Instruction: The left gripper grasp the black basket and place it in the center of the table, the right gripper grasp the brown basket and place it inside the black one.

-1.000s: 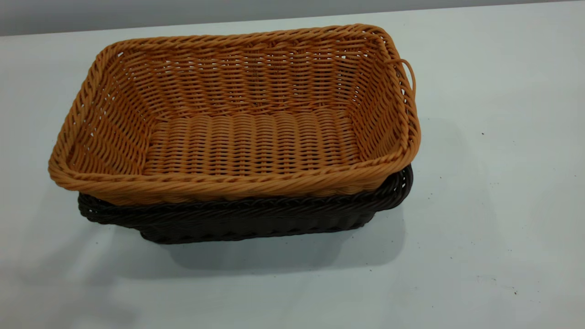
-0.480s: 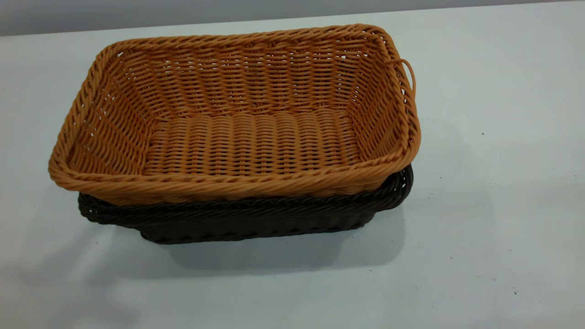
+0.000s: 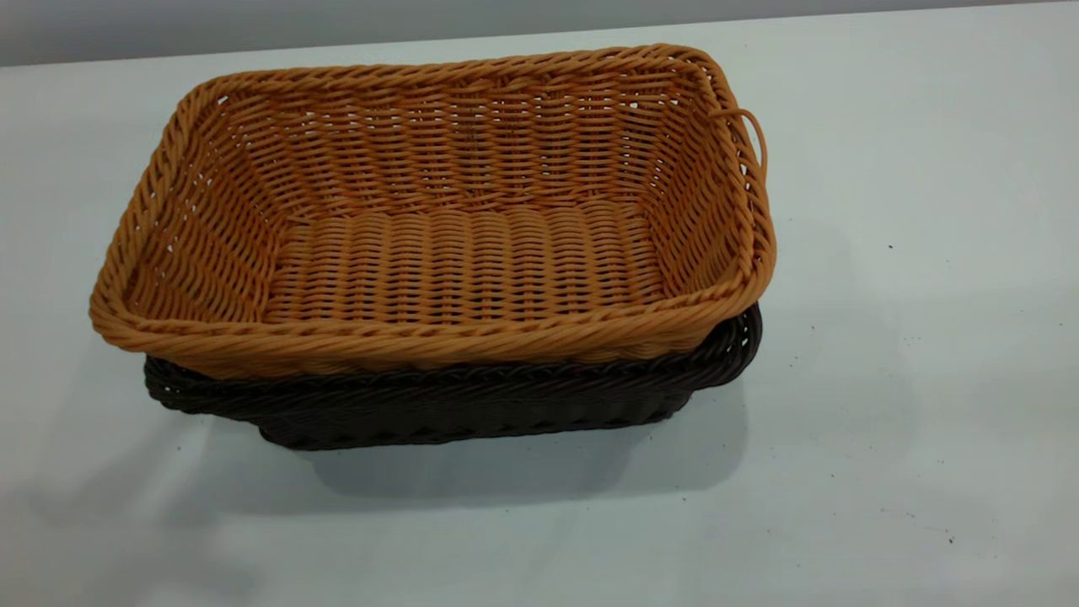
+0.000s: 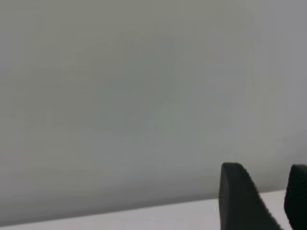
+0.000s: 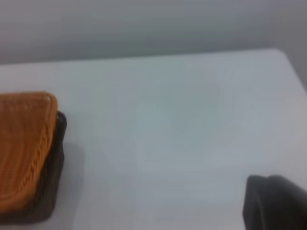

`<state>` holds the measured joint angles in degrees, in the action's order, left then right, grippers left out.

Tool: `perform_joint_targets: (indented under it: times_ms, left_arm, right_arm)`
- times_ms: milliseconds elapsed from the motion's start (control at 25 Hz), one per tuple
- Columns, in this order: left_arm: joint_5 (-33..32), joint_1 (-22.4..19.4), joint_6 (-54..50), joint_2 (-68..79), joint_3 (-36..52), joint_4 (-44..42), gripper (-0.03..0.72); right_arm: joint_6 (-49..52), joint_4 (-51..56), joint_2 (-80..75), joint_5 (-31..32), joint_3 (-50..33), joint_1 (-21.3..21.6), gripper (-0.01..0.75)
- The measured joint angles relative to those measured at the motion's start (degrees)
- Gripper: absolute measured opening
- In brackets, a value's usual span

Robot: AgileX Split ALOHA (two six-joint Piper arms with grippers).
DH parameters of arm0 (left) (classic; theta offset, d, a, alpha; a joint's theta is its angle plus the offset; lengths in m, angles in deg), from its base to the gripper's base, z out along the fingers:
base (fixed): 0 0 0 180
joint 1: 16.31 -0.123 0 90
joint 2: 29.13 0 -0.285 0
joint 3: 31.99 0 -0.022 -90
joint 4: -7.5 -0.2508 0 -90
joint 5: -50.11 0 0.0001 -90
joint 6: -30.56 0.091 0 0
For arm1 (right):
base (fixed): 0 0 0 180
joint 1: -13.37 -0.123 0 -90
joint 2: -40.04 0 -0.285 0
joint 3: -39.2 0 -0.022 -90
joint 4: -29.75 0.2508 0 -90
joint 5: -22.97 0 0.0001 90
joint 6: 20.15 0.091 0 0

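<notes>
brown basket (image 3: 438, 228) sits nested inside the black basket (image 3: 472, 405) on the white table (image 3: 885, 379), roughly mid-table in the exterior view, a bit toward that view's left. brown rim rides above the black rim all the way round; only the black one's near wall & right corner show under it. brown basket is upright, empty, w/ a thin loop handle (image 3: 754, 135) on its right end. neither arm shows in the exterior view. left gripper (image 4: 276, 201) appears only in its own wrist cam: two dark fingers w/ a gap between them, spread apart, holding nothing, above the table edge w/ a plain wall behind. right gripper (image 5: 276, 203) shows just one dark blurry part in its wrist cam, well apart from the stacked baskets' corner; can't tell how its fingers stand. few dark specks on the table right of the baskets.
</notes>
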<state>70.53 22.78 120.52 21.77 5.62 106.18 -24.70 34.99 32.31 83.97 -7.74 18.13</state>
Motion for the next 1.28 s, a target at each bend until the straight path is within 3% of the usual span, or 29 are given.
perform_joint_targets:
  times_ms: [480, 960, 1120, 1280]
  left_arm:
    - [-0.15, 0.00, 0.00, -0.05, 0.35, 0.98, 0.216]
    - [-12.12, 0.00, 0.00, -2.71, 0.35, 0.64, 0.069]
    - [-11.66, 0.00, 0.00, -6.07, 0.35, 0.64, 0.012]
    - [-8.90, 0.00, 0.00, -8.76, 0.35, -2.51, 0.001]
  right_arm:
    - [-0.33, 0.14, -0.06, -0.62, -2.51, 0.00, 0.005]
    - [-0.33, 0.26, -0.06, -0.47, -2.46, 0.00, 0.005]
    - [-0.33, 0.26, -0.06, -0.47, -2.46, 0.00, 0.005]
    - [-0.33, 0.26, -0.06, -0.47, -2.46, 0.00, 0.005]
